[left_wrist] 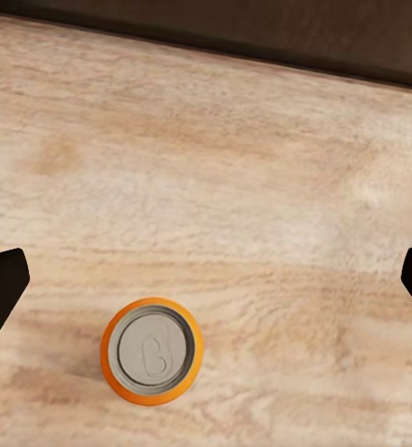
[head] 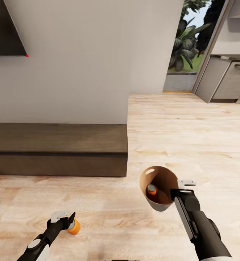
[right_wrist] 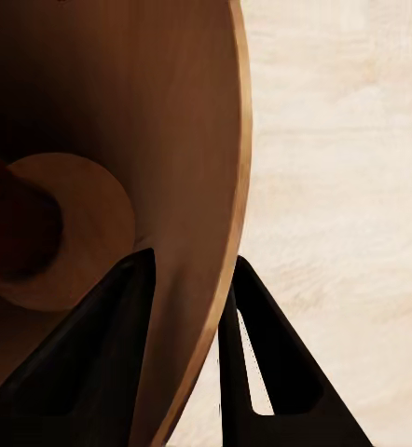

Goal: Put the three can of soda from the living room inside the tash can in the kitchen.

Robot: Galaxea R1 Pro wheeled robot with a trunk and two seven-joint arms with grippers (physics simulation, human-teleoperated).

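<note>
A: Left gripper point(head: 70, 221) — state?
B: Fingers point(left_wrist: 1, 293) spread wide, holding nothing. A can point(head: 74, 227) stands upright on the floor point(head: 178, 127) between them, top point(left_wrist: 155, 349) facing the wrist camera.
A: Right gripper point(head: 178, 190)?
B: Clamped on the bin point(head: 160, 188) wall, one finger point(right_wrist: 85, 363) inside, one outside. Bin held tilted above the floor; a second can point(head: 151, 189) lies inside.

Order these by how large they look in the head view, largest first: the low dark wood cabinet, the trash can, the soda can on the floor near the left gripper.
1. Low dark wood cabinet, by far the largest.
2. Trash can, held by the right gripper on its rim.
3. Soda can on the floor, smallest, beside the left gripper.

The order is clear despite differing nearness.
</note>
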